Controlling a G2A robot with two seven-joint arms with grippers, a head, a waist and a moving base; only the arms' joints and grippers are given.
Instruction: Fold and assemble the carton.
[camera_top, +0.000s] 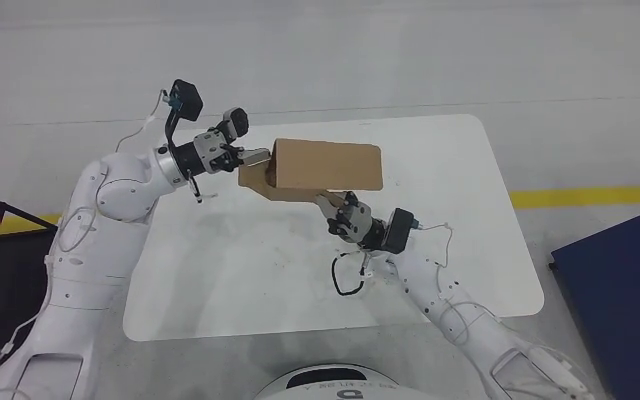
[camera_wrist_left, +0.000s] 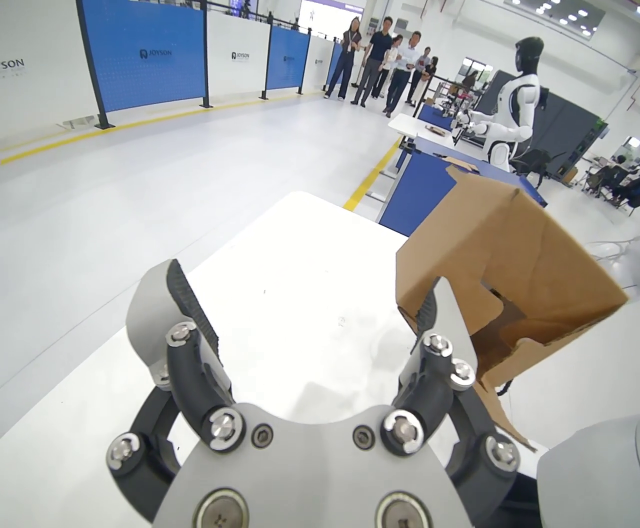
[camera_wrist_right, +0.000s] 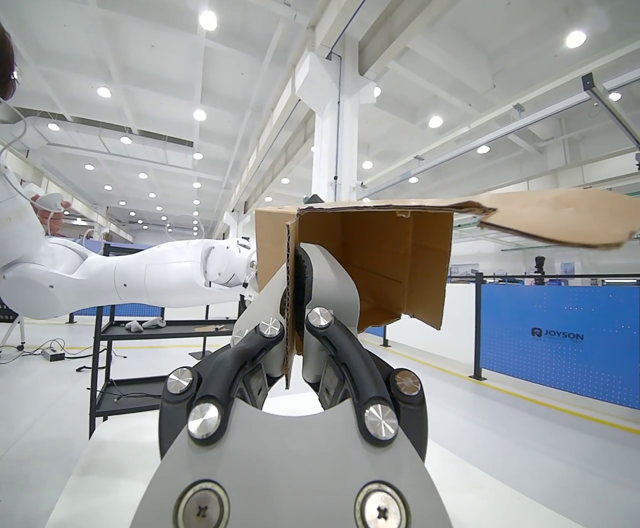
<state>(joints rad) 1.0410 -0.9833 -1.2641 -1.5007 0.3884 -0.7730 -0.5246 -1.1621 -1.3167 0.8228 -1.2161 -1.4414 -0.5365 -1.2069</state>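
Carton (camera_top: 325, 165) is up off the table (camera_top: 440, 260), held in the air over its far half. Long axis runs side to side across my front.

Right gripper (camera_wrist_right: 295, 280): pressed together on a single cardboard wall, pinching the carton's edge on the side nearest me. That pinch alone carries the box, as far as I can judge. Seen from that wrist the carton (camera_wrist_right: 390, 260) is an open brown tube, with one flap (camera_wrist_right: 550, 220) sticking out loose and flat from the top edge.

Left gripper (camera_wrist_left: 305, 300): spread wide, nothing between the jaws. It sits at the carton's left end, level with it. From that wrist the carton (camera_wrist_left: 500, 250) lies off to one side of the jaws rather than between them, its open end and unfolded end flaps turned toward me. One of the fingers (camera_wrist_left: 445, 320) is at the corner of that end; I cannot tell whether it touches or is just beside.

Judgement: the left end is the left arm's job, being much the nearer. The end flaps are not yet folded in. The next move turns on pushing along the long axis, against the right pinch.
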